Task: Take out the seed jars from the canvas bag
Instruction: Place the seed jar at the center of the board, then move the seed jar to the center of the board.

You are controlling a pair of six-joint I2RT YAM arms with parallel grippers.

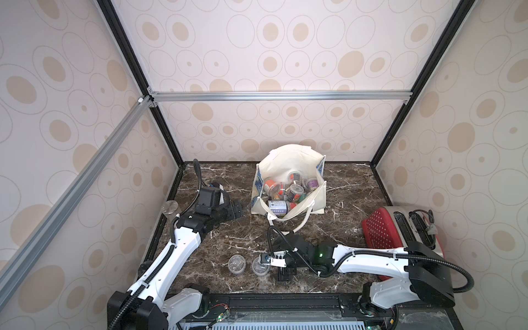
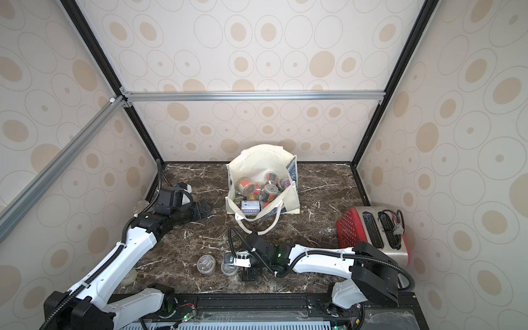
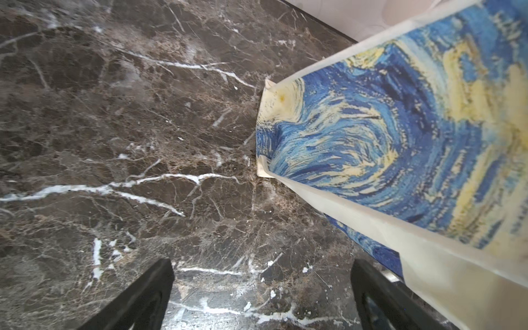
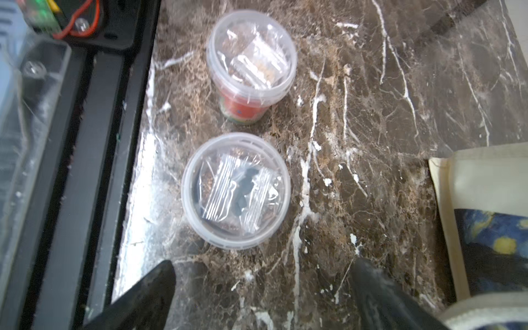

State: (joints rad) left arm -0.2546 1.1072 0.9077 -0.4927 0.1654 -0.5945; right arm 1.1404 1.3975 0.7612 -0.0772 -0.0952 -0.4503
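Cream canvas bag with blue-and-yellow swirl print (image 1: 285, 164) stands open at the rear of the dark marble tabletop (image 1: 343, 228), holding small clear plastic seed jars (image 1: 294, 191). Two lidded jars (image 4: 251, 57) (image 4: 235, 190) stand upright near the front edge. Left gripper (image 3: 263, 294) beside the bag and right gripper (image 4: 263, 297) near the two jars have fingers apart, empty.

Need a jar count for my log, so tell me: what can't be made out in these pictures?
- Seed jars in the canvas bag: piled up in both top views, lower ones hidden, so no count.
- Jar labels: too small to read in the top views.
- One table jar: partly covered by the right arm in both top views.
- Bag interior: left wrist view shows only the printed outside.
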